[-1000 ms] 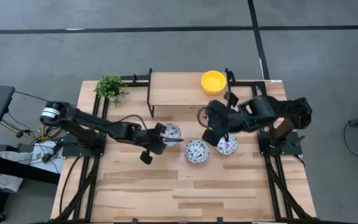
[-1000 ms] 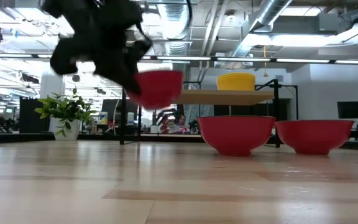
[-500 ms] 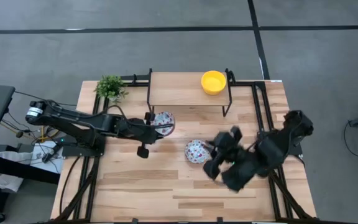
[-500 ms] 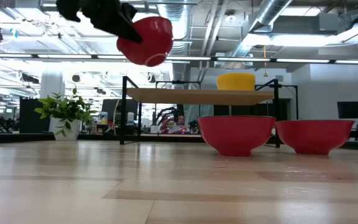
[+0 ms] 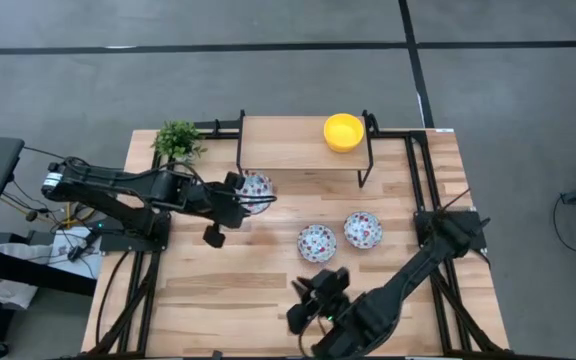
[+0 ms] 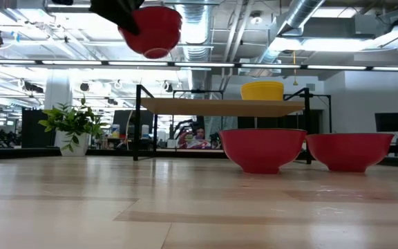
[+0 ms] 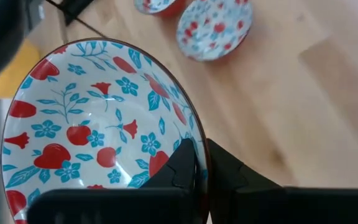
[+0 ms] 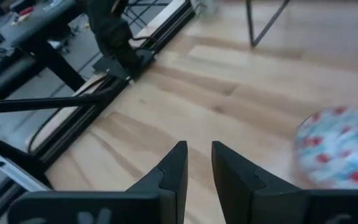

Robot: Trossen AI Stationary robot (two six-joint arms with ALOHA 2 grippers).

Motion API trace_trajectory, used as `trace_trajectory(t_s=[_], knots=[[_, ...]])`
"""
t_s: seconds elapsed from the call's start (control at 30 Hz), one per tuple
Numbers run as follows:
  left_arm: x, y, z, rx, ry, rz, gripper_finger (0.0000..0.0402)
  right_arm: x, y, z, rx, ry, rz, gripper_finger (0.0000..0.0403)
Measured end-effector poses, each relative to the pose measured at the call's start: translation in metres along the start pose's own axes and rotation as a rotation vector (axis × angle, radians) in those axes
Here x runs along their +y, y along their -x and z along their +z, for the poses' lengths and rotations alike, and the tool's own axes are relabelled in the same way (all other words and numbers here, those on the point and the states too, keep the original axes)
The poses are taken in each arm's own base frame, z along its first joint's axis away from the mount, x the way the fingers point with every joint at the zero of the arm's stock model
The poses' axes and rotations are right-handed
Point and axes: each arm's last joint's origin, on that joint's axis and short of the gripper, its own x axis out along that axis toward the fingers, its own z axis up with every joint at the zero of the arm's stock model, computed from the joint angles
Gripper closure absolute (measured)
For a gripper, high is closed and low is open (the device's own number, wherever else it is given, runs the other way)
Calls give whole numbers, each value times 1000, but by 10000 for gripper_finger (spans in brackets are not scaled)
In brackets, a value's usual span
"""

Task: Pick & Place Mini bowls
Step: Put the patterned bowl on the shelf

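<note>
Floral bowl: rim clamped in left pincer, aloft beside shelf; 2 floral bowls on worktop; yellow bowl on shelf; right pincer slightly parted, empty, near front edge; plant at corner

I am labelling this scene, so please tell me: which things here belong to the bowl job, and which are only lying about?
Job:
- white floral bowl held by the left gripper
- two white floral bowls on the table
- plain yellow bowl on the wooden shelf

Lying about:
- small green potted plant
</note>
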Motion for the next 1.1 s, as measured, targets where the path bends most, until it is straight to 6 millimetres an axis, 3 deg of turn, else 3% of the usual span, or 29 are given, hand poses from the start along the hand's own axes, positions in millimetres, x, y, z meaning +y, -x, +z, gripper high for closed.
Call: trace_trajectory(t_s=[0.13,0.33,0.57,0.73,0.93,1.1], knots=[[13,-3,-9,42,-108,37,381,11,-22,-21,-6,-63,23,339],[40,-9,-31,74,-176,36,384,20,-43,-31,-20,-148,50,339],[66,-11,-56,28,-204,-6,384,16,-46,-29,-23,-15,22,339],[78,-18,-60,-35,-234,4,383,8,-46,-30,-16,-22,-32,339],[87,-36,-62,-25,-230,24,383,4,-52,-26,-16,-32,-68,339],[91,-54,-70,16,-214,-11,384,-6,-52,-28,84,42,-135,339]])
